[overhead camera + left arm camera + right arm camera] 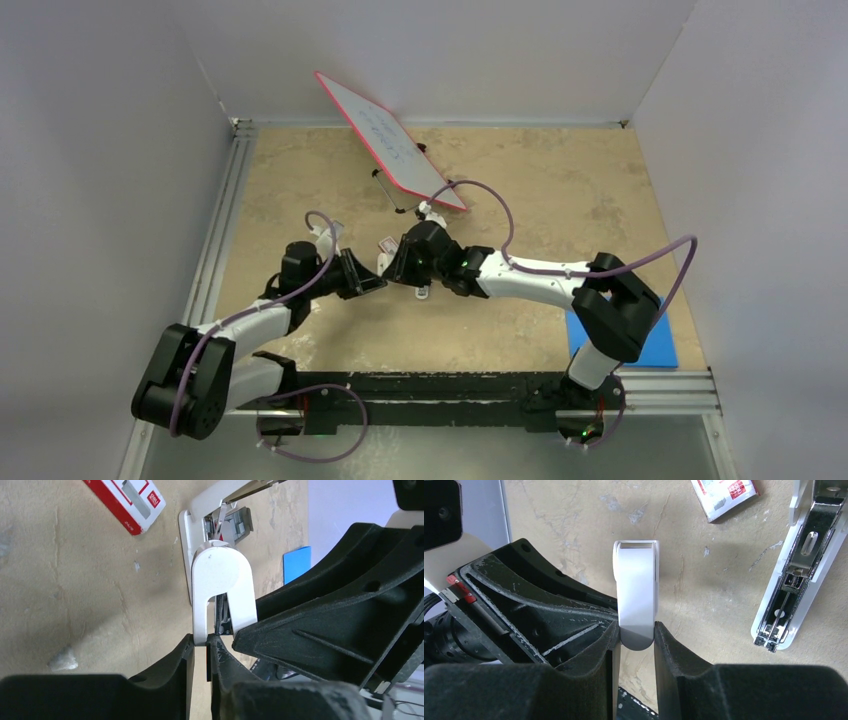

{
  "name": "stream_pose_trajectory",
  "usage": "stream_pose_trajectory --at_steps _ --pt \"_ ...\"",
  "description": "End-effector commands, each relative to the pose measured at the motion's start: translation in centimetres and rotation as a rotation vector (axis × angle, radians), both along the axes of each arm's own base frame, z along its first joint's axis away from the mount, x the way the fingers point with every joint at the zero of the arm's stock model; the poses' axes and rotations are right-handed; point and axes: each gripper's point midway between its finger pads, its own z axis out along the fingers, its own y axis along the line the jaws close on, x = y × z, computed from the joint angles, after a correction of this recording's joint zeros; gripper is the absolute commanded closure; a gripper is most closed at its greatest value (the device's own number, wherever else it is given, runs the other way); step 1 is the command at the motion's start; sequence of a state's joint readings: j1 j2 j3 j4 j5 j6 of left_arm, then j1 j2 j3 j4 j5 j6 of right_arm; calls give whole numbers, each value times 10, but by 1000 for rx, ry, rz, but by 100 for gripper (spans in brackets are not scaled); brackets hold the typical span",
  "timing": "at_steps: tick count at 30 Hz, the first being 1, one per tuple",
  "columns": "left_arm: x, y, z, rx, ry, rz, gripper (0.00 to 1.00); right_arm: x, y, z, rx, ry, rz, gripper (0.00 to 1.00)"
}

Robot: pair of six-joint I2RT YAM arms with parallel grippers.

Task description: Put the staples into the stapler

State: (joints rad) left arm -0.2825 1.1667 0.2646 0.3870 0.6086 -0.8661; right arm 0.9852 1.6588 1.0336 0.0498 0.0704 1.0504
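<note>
The white stapler (384,263) is at the table's middle, lying open under my right gripper. In the left wrist view my left gripper (207,642) is shut on the thin side wall of a separate white rounded thing (222,575). In the right wrist view my right gripper (636,630) is shut on the sides of that white thing (636,590). The stapler, with the bare metal magazine (796,575), lies on the table to the right. The red and white staples box (387,243) lies flat just left of the stapler; it also shows in the left wrist view (131,502) and the right wrist view (724,494).
A red-framed whiteboard (385,135) leans at the back, just behind the grippers. A blue pad (660,345) lies at the front right by the right arm's base. White walls close in the table on three sides.
</note>
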Motion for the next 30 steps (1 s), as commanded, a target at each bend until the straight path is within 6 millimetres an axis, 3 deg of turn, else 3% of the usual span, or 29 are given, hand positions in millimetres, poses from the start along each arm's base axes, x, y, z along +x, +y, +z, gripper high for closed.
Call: stream_pose_trajectory --at_steps 1,3,20,30 --pt "18 -7 32 -24 -203 -39 94 -9 5 27 62 -15 51 87" --pt "15 -7 30 -26 -209 -52 100 -8 3 28 61 -19 43 87" --pt "-12 -11 -15 75 -33 -94 100 22 -41 55 61 -102 -172 87" --pt "-25 -22 -30 61 65 -181 100 51 -61 52 -37 -180 -267 83"
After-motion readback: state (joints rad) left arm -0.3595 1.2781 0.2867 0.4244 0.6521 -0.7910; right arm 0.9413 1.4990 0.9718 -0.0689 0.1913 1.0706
